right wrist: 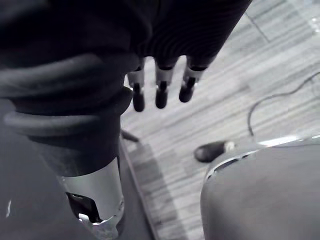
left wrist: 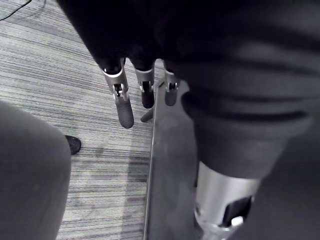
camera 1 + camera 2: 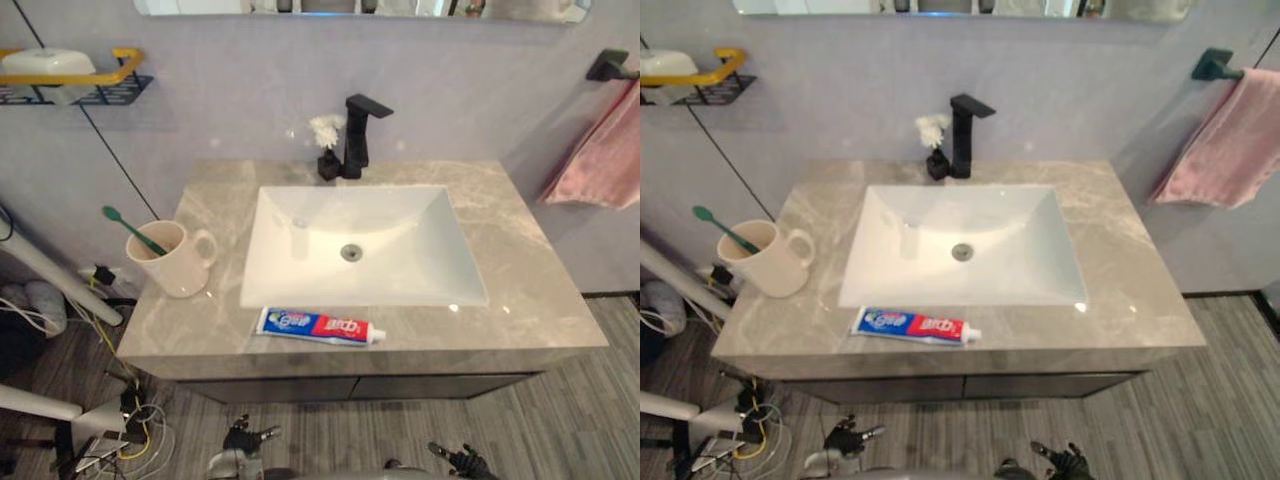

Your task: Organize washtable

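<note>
Countertop (image 3: pixel 520 270): grey-beige marble look on a dark cabinet front (image 3: pixel 350 387), set against a pale grey wall (image 3: pixel 230 90).

White rectangular sink (image 3: pixel 420 230) sunk in the middle, drain (image 3: pixel 350 252) at its centre, nothing in the basin. Black faucet (image 3: pixel 357 135) stands behind the sink at the back edge. Small black vase (image 3: pixel 327 150) with a white flower stands just beside it on the left, touching or nearly so.

Task items:
- Toothpaste tube (image 3: pixel 320 326) lies flat on the front strip of the counter, between sink rim and counter edge, cap end pointing right.
- Cream mug (image 3: pixel 170 260) stands upright on the left part of the counter near its left edge, handle facing the sink.
- Green toothbrush (image 3: pixel 130 228) stands tilted in the mug, head sticking out up and to the left.

Room: mirror (image 3: pixel 360 6) edge above the faucet. Black wire shelf (image 3: pixel 95 90) with a yellow rail on the wall upper left, a white object (image 3: pixel 45 62) on it that I can't identify. Pink towel (image 3: pixel 600 155) hangs from a black bar (image 3: pixel 607 66) on the right wall. Floor (image 3: pixel 580 420) is grey wood-look planks. Tangle of wires (image 3: pixel 135 435) on the floor by the counter's left front corner.

Left hand (image 3: pixel 245 437) and right hand (image 3: pixel 462 460) both hang low in front of the cabinet, well below the counter. In the wrist views the left fingers (image 2: pixel 122 100) and right fingers (image 1: pixel 160 90) hang loose over the floor, relaxed and holding nothing.
</note>
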`<state>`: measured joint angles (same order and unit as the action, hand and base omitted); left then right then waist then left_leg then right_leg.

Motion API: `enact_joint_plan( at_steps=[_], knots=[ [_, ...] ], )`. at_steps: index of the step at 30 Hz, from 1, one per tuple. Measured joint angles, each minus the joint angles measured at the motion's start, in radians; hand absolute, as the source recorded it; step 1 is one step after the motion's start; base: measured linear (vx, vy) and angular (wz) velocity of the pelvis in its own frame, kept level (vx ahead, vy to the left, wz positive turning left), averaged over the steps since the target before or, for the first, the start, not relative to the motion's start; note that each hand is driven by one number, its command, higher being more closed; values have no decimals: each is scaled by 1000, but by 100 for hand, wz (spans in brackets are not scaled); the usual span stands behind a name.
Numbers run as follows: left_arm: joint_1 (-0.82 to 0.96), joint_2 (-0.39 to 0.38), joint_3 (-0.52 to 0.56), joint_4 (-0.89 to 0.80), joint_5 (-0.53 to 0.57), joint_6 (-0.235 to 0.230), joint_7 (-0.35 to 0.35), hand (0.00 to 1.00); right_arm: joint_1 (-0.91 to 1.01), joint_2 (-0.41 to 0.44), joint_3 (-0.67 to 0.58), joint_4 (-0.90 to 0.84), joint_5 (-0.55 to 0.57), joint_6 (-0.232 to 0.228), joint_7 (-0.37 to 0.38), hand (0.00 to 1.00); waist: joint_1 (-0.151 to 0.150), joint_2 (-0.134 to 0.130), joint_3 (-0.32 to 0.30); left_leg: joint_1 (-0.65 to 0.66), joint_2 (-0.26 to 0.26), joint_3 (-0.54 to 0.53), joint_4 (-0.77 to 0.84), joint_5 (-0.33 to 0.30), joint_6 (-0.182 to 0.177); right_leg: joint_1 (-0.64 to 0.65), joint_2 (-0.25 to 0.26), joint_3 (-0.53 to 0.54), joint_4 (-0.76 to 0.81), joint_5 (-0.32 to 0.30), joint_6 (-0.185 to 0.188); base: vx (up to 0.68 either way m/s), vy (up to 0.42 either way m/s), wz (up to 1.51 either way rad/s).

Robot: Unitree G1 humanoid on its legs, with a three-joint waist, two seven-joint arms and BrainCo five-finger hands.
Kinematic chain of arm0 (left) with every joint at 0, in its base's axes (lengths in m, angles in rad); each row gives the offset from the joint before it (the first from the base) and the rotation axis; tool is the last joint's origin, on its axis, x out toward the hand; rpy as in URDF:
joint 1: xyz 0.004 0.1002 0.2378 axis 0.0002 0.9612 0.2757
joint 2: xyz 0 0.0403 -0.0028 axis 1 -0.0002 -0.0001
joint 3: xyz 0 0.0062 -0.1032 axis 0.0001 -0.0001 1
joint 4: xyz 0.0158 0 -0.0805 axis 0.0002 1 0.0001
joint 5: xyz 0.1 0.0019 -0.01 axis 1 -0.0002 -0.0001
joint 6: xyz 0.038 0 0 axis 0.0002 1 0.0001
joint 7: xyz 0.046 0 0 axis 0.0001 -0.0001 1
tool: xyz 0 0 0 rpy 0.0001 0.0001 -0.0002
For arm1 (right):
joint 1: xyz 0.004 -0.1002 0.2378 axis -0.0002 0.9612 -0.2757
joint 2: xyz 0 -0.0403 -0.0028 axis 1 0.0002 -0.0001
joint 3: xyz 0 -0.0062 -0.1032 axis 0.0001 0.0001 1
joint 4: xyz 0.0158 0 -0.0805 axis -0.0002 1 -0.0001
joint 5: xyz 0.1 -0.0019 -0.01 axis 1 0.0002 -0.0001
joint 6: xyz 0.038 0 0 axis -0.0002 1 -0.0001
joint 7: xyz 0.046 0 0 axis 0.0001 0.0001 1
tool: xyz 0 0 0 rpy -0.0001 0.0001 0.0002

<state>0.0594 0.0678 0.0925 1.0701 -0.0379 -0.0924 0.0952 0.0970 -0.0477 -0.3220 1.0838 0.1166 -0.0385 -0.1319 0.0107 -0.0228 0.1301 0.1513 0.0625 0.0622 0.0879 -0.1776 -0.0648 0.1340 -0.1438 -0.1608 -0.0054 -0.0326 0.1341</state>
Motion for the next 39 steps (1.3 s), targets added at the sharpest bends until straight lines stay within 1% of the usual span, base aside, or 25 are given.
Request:
enact_joint_plan(
  at_steps=[5, 8, 10, 12, 13, 15, 16, 18, 20, 21, 23, 25, 26, 27, 28, 31, 32, 33, 34, 35, 37, 39],
  knots=[
    [3, 3, 32, 1, 0, 0, 17, 0, 7, -3, -35, 0, 10, -3, -5, 0, 1, -2, -1, 0, -1, -6, -1, 0, 0, 1, 0, -3, -1, 1, 0, 0, 0, 0],
    [6, 20, 45, 1, 0, 0, 21, 0, 6, -16, -83, 0, 12, -7, -25, 0, 2, -7, 1, 0, -2, -7, -1, 0, 0, 1, -1, -3, -1, 2, -1, -21, -7, 0],
    [14, 25, 76, 1, 0, 0, 22, 0, 7, -30, -119, -3, 13, -14, -36, 0, 2, -11, 1, 1, -3, -7, -1, 0, 0, 1, -2, -3, -1, 3, -1, 0, 0, 0],
    [28, 40, 81, 0, -1, 0, 23, 0, 6, -59, -192, -12, 12, -21, -43, 0, 2, -17, -2, 1, -8, -8, 0, 0, 1, 1, -7, -3, 0, 4, 1, 0, 0, 0],
    [33, 42, 89, 0, -1, 0, 22, 0, 6, -70, -206, -17, 12, -21, -44, 0, 2, -18, -3, 1, -10, -8, 0, 0, 1, 2, -9, -3, 0, 5, 2, 0, 0, 0],
    [55, 44, 116, 0, -1, 0, 23, 0, 8, -114, -267, -82, 9, -22, -45, 0, 2, -20, -4, 2, -15, -8, 2, 0, 1, 2, -15, -3, 2, 8, 1, -16, 8, -1],
    [62, 46, 117, 0, -1, 0, 23, 0, 9, -128, -274, -100, 8, -22, -45, 0, 1, -21, -4, 2, -16, -7, 3, 0, 2, 1, -16, -3, 3, 9, 0, -37, 15, -2],
    [83, 55, 118, 0, -1, 0, 22, 0, 11, -174, -309, -204, -6, -22, -56, 0, 1, -28, -3, 1, -18, -7, 13, -2, 4, 1, -18, -1, 9, 10, -1, -50, 5, -3],
    [101, 58, 119, -1, -1, 0, 21, 0, 12, -201, -309, -294, -21, -22, -65, 0, 0, -31, -4, 1, -17, -5, 18, -2, 5, -1, -18, 0, 13, 10, -1, -69, -11, -3],
    [110, 58, 119, -3, -1, 0, 20, 0, 13, -231, -308, -395, -51, -22, -65, 0, -2, -33, -5, 1, -17, -5, 21, -2, 5, -2, -17, 1, 15, 10, -1, -81, -18, -2],
    [120, 57, 119, -5, 0, 0, 18, 0, 26, -257, -308, -520, -80, -22, -65, 0, -6, -33, -6, 1, -15, -5, 26, -3, 5, -4, -16, 2, 16, 10, -1, -78, -20, -1],
    [145, 55, 118, -12, 0, 0, 15, 0, 52, -295, -308, -754, -138, -24, -62, 0, -16, -33, -8, -1, -12, -4, 31, -3, 4, -7, -13, 3, 18, 9, -1, -78, -32, -2],
    [154, 55, 117, -15, 0, 0, 14, 0, 57, -304, -308, -807, -151, -26, -61, 0, -21, -35, -9, -2, -10, -4, 32, -3, 4, -9, -12, 4, 20, 9, -1, -53, -31, -6],
    [169, 53, 116, -18, 1, 0, 12, 0, 71, -325, -309, -900, -174, -33, -60, 0, -24, -32, -16, -5, -9, -1, 32, -3, 4, -16, -9, 9, 22, 9, -1, -25, -21, -9],
    [179, 53, 115, -19, 1, 0, 11, 0, 84, -346, -309, -977, -204, -39, -58, 0, -26, -35, -17, -5, -7, 2, 33, -3, 4, -17, -8, 13, 23, 10, 0, -20, -18, -9],
    [193, 53, 113, -19, 1, -1, 4, 0, 93, -380, -308, -1083, -248, -61, -38, 0, -28, -37, -21, 0, -6, 11, 33, -3, 4, -17, -6, 22, 25, 10, 0, -16, -5, -9],
    [195, 54, 113, -22, 1, -3, -3, 0, 97, -396, -304, -1119, -269, -74, -35, 0, -28, -42, -23, 1, -6, 12, 34, -4, 4, -17, -6, 24, 25, 11, 1, -21, 2, -5],
    [195, 54, 113, -23, 1, -4, -7, 0, 101, -405, -304, -1154, -286, -77, -22, 0, -27, -47, -26, 1, -7, 12, 35, -4, 5, -17, -7, 24, 25, 11, 1, 0, 0, 0],
    [195, 54, 113, -24, 1, -5, -8, 0, 106, -407, -303, -1175, -287, -78, -17, 0, -27, -48, -27, 1, -7, 12, 35, -5, 5, -17, -8, 24, 25, 11, 1, 0, 0, 0],
    [197, 54, 111, -25, 1, -6, -8, 0, 116, -410, -295, -1221, -289, -90, -1, 0, -27, -52, -31, 0, -8, 12, 35, -5, 5, -17, -8, 24, 24, 11, 1, 0, 0, 0],
    [197, 54, 107, -26, 1, -6, -8, 0, 136, -437, -246, -1290, -296, -109, 9, 0, -27, -57, -32, 0, -8, 11, 35, -5, 6, -17, -9, 23, 24, 11, 1, 0, 0, 0],
    [195, 55, 101, -26, 1, -7, -11, 0, 135, -492, -135, -1355, -318, -135, 28, 0, -27, -60, -35, 0, -8, 11, 35, -5, 7, -17, -9, 24, 25, 11, 1, 0, 0, 0]
  ],
)
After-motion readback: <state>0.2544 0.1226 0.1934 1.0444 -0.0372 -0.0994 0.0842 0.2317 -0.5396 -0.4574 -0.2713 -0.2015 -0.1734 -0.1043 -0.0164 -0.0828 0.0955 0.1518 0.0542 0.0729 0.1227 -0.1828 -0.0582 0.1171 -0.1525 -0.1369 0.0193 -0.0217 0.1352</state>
